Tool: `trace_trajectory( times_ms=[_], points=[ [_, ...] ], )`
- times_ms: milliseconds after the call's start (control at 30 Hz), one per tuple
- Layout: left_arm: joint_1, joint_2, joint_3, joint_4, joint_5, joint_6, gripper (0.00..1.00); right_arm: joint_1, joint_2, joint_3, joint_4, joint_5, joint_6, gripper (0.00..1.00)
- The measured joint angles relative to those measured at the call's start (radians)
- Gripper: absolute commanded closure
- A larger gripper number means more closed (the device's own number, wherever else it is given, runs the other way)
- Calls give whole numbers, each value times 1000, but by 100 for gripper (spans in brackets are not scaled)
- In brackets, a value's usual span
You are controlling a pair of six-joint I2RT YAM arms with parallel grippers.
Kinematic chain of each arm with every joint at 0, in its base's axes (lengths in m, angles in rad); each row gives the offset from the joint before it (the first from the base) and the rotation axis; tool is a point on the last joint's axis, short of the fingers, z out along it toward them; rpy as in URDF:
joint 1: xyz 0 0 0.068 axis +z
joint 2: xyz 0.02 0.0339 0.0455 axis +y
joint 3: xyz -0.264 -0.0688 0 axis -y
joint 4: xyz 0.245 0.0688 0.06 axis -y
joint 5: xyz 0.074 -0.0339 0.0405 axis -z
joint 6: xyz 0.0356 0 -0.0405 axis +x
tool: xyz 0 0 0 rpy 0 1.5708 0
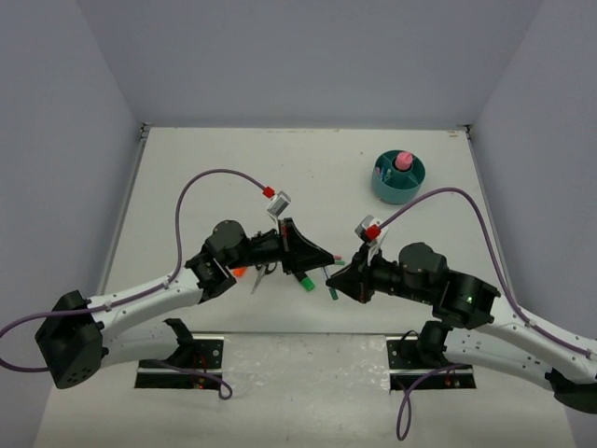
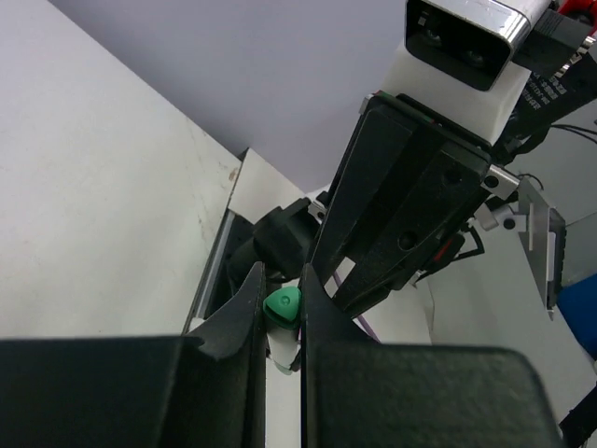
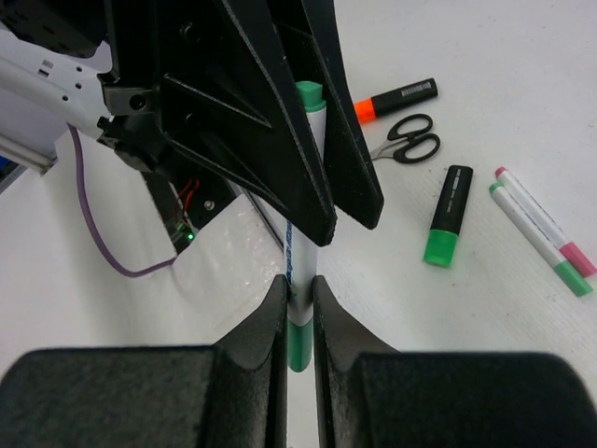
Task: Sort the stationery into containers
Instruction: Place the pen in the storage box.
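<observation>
While left hand (image 2: pixel 282 280) and right hand (image 3: pixel 298 285) are clamping one pen (image 3: pixel 311 98), organizer (image 1: pixel 384 191) is holding glue stick (image 1: pixel 403 161); scissors (image 3: pixel 410 142), highlighters (image 3: pixel 446 217) are waiting.

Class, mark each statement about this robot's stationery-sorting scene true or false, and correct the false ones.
1. The left gripper and the right gripper both grip one green-capped pen. True.
2. The scissors lie inside the teal organizer. False: they lie on the table, beside the orange highlighter.
3. A pink-topped item stands in the teal organizer. True.
4. The right gripper holds the green highlighter. False: it lies loose on the table.
5. Two thin pens, one pink-ended and one green-ended, lie side by side on the table. True.
</observation>
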Motion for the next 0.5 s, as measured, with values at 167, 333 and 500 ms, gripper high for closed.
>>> trace_trajectory(
  times_ms=[167, 333, 500],
  points=[
    [-7, 11, 27, -52, -25, 38, 100, 4, -9, 1, -20, 47, 12, 25],
    [-19, 51, 174, -211, -201, 135, 100, 5, -78, 3, -104, 265, 99, 1],
    [-16, 259, 477, -316, -458, 259, 100, 4, -183, 36, -266, 488, 239, 1]
  ],
)
